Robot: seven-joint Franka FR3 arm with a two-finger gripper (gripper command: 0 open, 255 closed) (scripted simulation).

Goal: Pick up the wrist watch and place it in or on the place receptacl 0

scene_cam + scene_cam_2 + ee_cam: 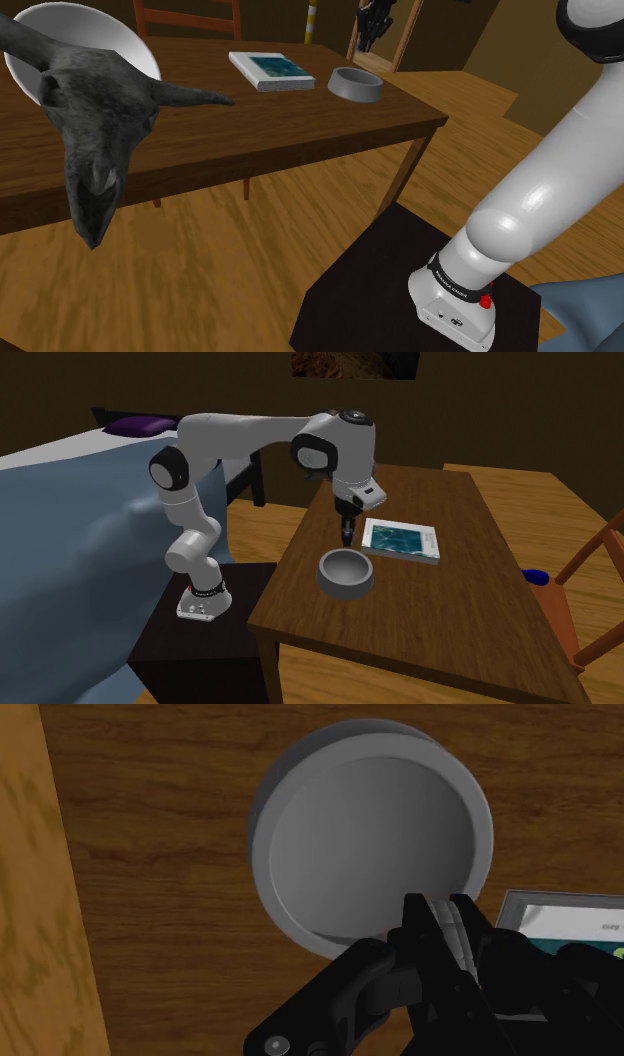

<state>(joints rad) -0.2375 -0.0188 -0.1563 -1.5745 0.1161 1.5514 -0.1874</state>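
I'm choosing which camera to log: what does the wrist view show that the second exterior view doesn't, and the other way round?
Wrist view: a pale grey wrist watch clasped in the tool. Second exterior view: the white arm, its dark stand and a blue bed. Both: the grey bowl, the book and the wooden table.

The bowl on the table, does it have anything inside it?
No, the wrist view shows the inside of the grey bowl bare down to its floor.
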